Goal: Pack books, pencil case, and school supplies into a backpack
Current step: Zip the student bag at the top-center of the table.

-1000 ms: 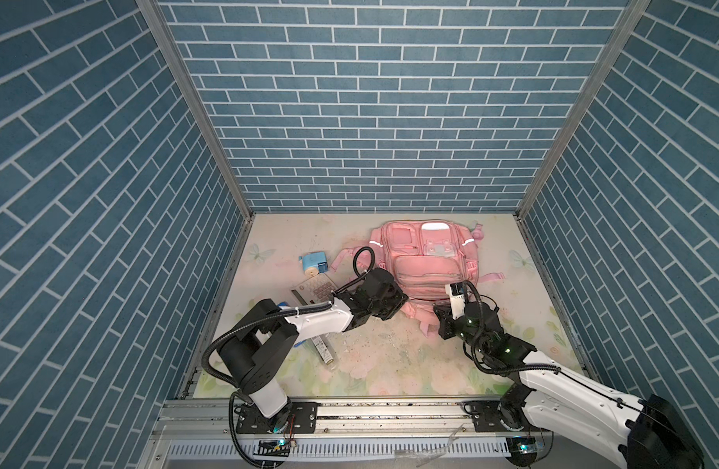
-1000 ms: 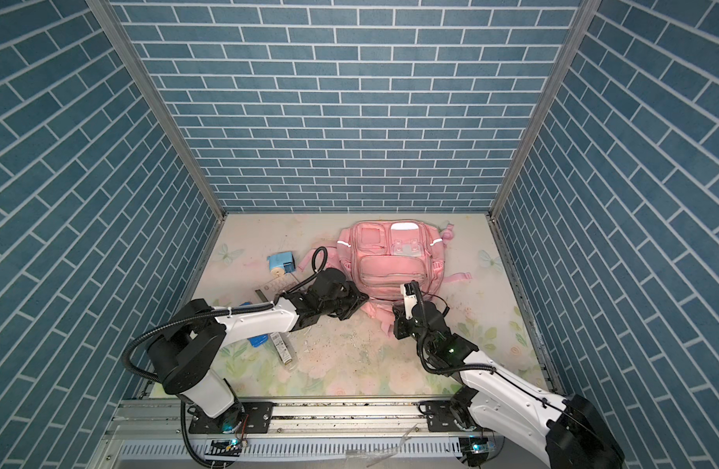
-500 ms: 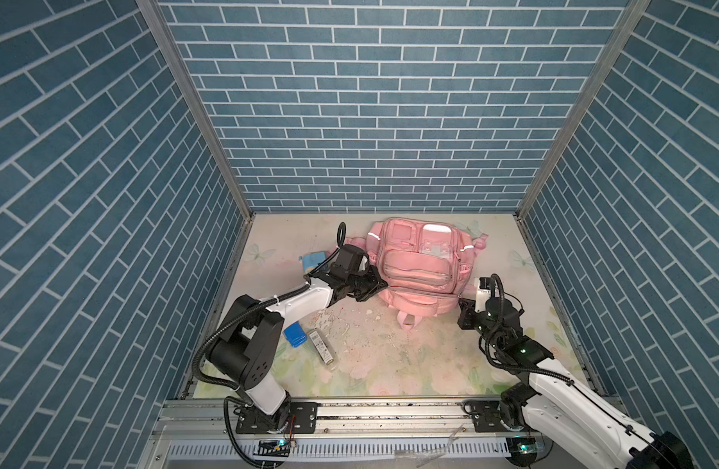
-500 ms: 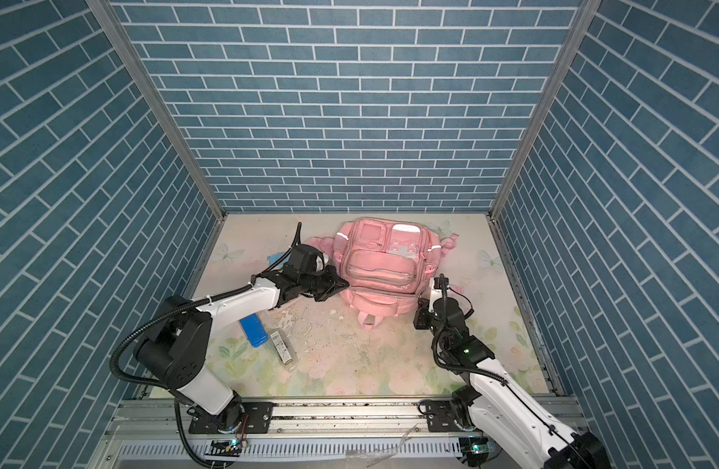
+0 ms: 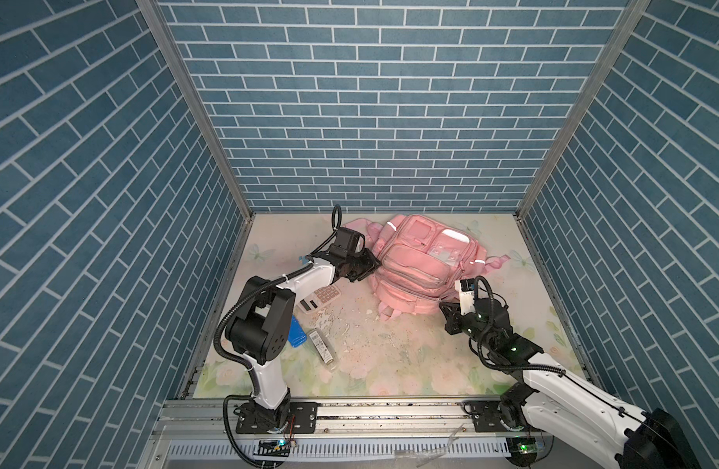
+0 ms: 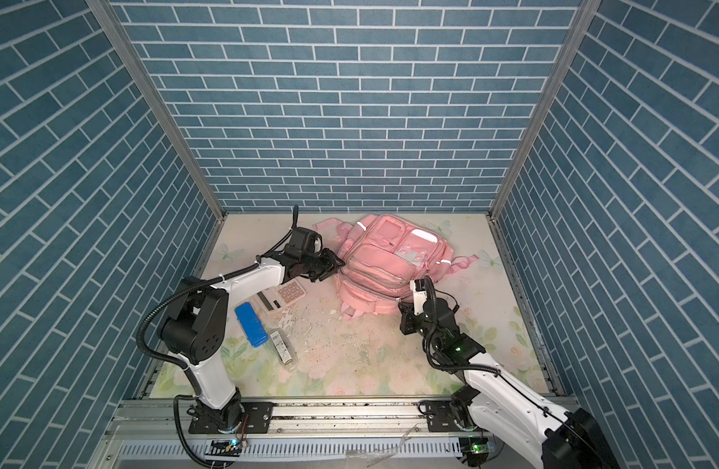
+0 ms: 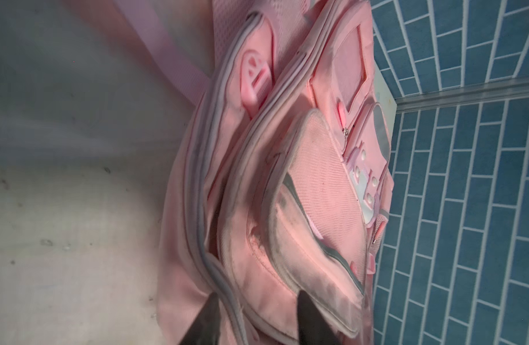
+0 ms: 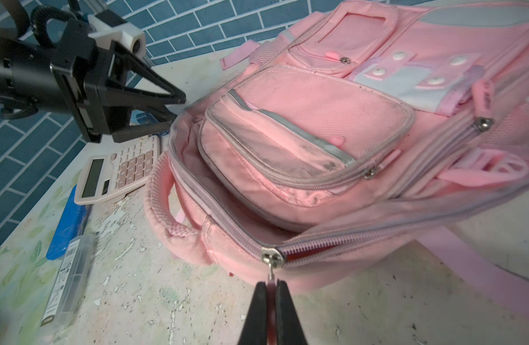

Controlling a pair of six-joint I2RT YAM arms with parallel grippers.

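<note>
The pale pink backpack (image 5: 425, 260) (image 6: 390, 264) lies front up at the back of the table, its main compartment (image 8: 227, 215) gaping toward me. My right gripper (image 8: 271, 283) (image 5: 444, 305) (image 6: 401, 304) is shut on the main zipper's pull tab (image 8: 270, 264) at the near right corner. At the backpack's left edge my left gripper (image 7: 257, 298) (image 5: 373, 264) (image 6: 336, 266) (image 8: 177, 111) is open, its fingers straddling the zipper band without pinching it. The white calculator (image 5: 321, 298) (image 8: 120, 173) and a blue pencil case (image 6: 250, 325) (image 8: 67, 227) lie left of the backpack. The books are out of view.
A clear plastic box with a label (image 5: 321, 352) (image 6: 283, 350) (image 8: 67, 283) lies beside the blue pencil case. A light blue boxy item (image 8: 142, 118) peeks out behind the left fingers. Pink straps (image 5: 496, 262) trail at the backpack's right. Blue brick walls close three sides.
My left gripper has opened and let go of the backpack's edge after moving it back and left. The right gripper has pulled the zipper to the right, and the backpack's mouth now gapes.
</note>
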